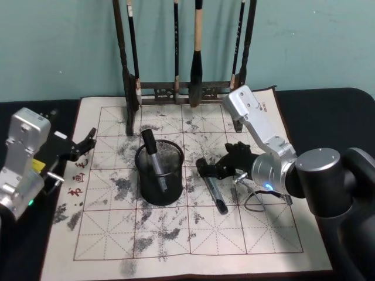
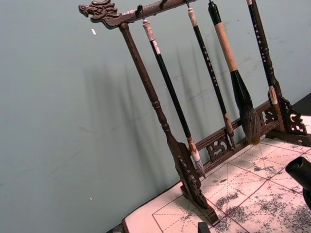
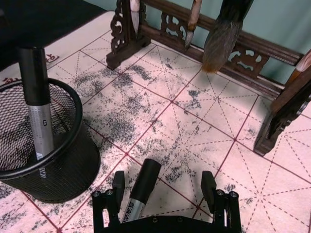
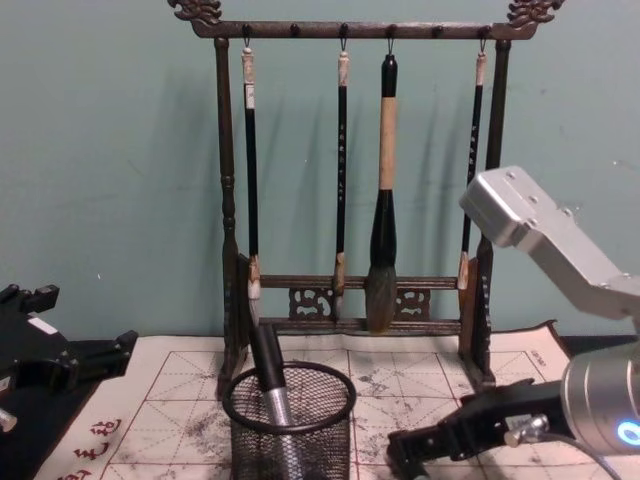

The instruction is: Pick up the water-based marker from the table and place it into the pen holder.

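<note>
Straddling the marker, the right pincer is spread open just beside the pen holder. Centre first, barrel lies nearer one finger, then close. Left pincer parked open beyond the holder.

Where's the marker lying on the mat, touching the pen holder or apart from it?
Apart. The head view shows mat between the marker and the pen holder, with the right gripper open over the marker.
</note>
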